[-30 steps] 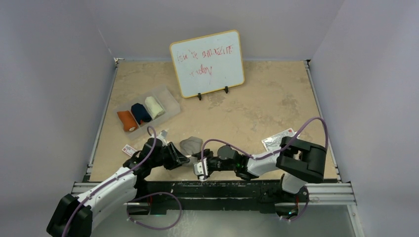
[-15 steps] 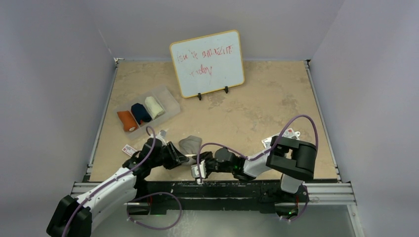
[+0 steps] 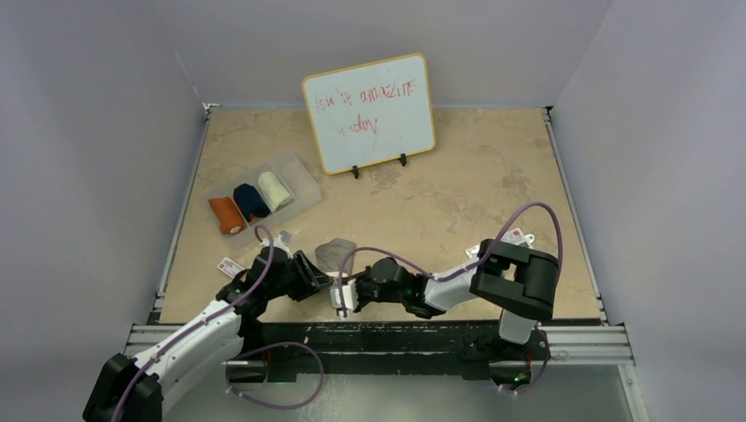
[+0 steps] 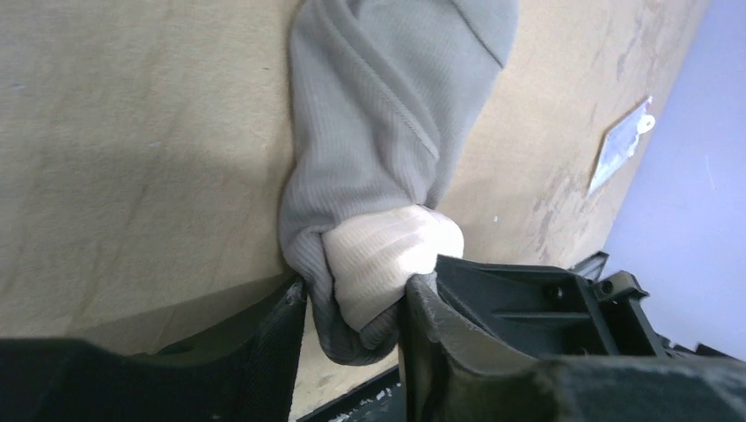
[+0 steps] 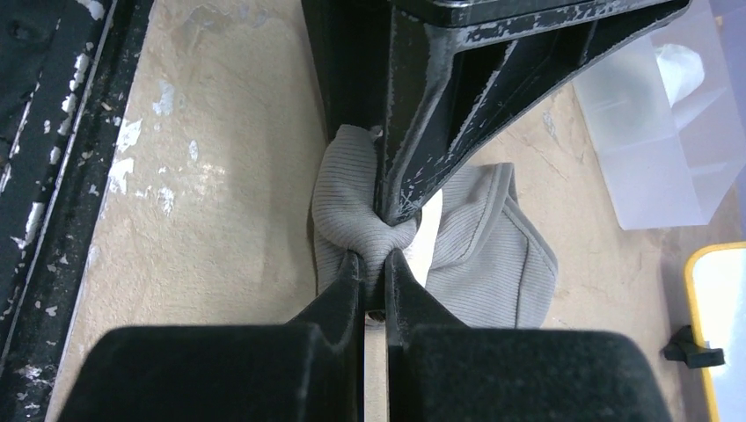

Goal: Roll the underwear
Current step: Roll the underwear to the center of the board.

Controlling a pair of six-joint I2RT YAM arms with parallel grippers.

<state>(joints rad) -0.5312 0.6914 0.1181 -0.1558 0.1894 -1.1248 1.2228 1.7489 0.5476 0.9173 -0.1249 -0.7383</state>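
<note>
The grey underwear (image 3: 334, 253) sits close to the near edge of the bench (image 3: 457, 193), a bit left of the middle, and it's pretty scrunched up. One end is bunched into a tight wad, and the rest fans out loose and flat on the bench toward the far edge. The left pincer (image 4: 356, 308) is clamped right on that wad. In the left wrist view you can see the beige waistband bulging out between the two fingers with grey ribbed cloth wrapped around it. The right pincer (image 5: 374, 272) comes in from the other side and is squeezed nearly closed on a fold of the same bunched end, just beside the left fingers, so both arms have hold of the same end. Over toward the left edge there's a clear tray (image 3: 303, 180) with three finished ones lined up side by side: an orange roll (image 3: 228, 214), a navy roll (image 3: 251, 201) and a cream roll (image 3: 274, 190). A whiteboard (image 3: 369, 112) with red scribbles stands propped up at the far edge.
</note>
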